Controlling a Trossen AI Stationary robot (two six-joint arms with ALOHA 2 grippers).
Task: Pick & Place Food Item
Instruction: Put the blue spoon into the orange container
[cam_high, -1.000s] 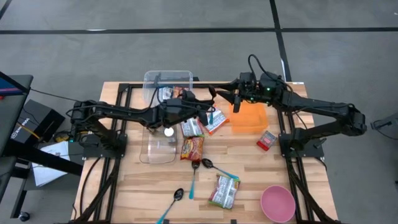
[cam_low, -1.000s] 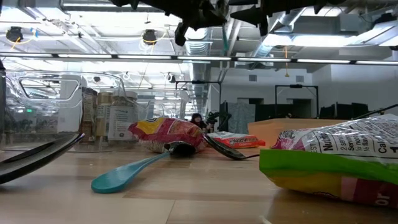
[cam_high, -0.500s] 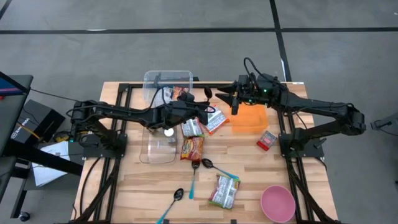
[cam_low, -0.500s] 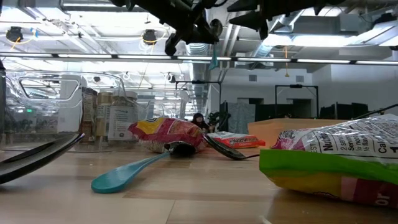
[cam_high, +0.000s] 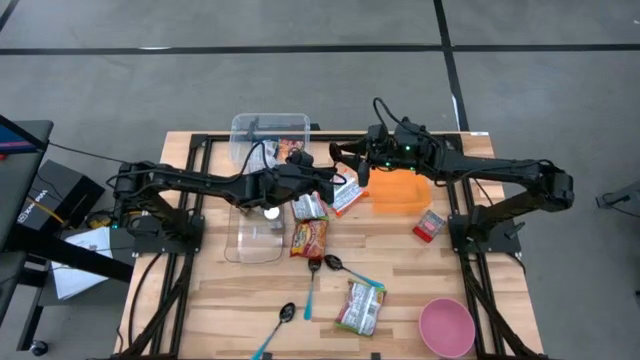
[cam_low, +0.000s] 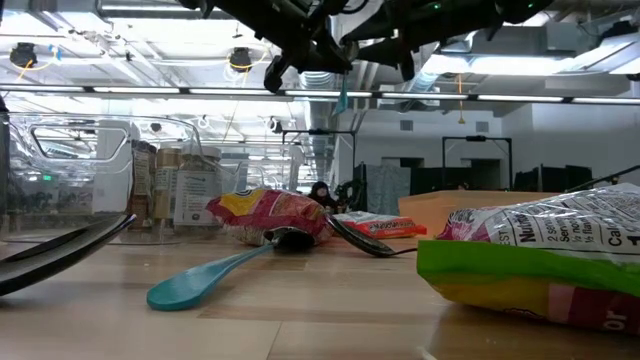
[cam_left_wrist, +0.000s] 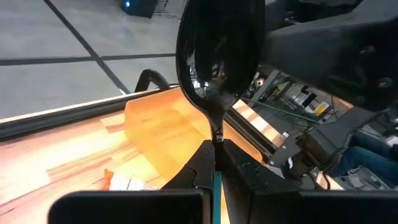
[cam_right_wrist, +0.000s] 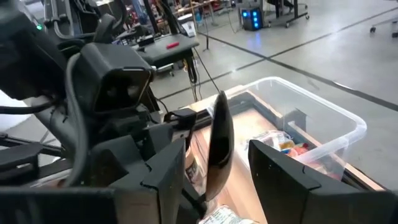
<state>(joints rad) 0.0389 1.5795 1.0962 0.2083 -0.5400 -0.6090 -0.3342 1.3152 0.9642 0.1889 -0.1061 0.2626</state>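
A spoon with a black bowl (cam_left_wrist: 217, 50) and a teal handle (cam_low: 343, 100) is up in the air over the table's far middle, my left gripper (cam_left_wrist: 214, 152) shut on it (cam_high: 336, 176). My right gripper (cam_right_wrist: 221, 177) is open and faces it from the right (cam_high: 348, 160). Its fingers stand on either side of the spoon's bowl (cam_right_wrist: 221, 143) without touching. Food packets lie on the table: a red-yellow one (cam_high: 310, 238), a green-silver one (cam_high: 360, 305) and others (cam_high: 345, 195) under the arms. My left gripper pinches the spoon's neck (cam_left_wrist: 217, 132), where the black bowl meets the teal handle, between its two fingers. The fingers come about level from the table's left. The spoon stands roughly upright, bowl up and handle hanging below, lifted clear of the table.
An orange box (cam_high: 402, 190) sits under my right arm. A clear bin (cam_high: 268, 135) with food stands at the far left, another with jars in front. A red packet (cam_high: 429, 225), a pink bowl (cam_high: 447, 327) and other spoons (cam_high: 345, 268) (cam_high: 285, 315) lie nearer.
My right gripper has gone toward the table's left and a little down, up to the spoon, its fingers now on either side of the bowl. My left gripper has tipped, so the spoon's teal handle has swung and hangs lower than before.
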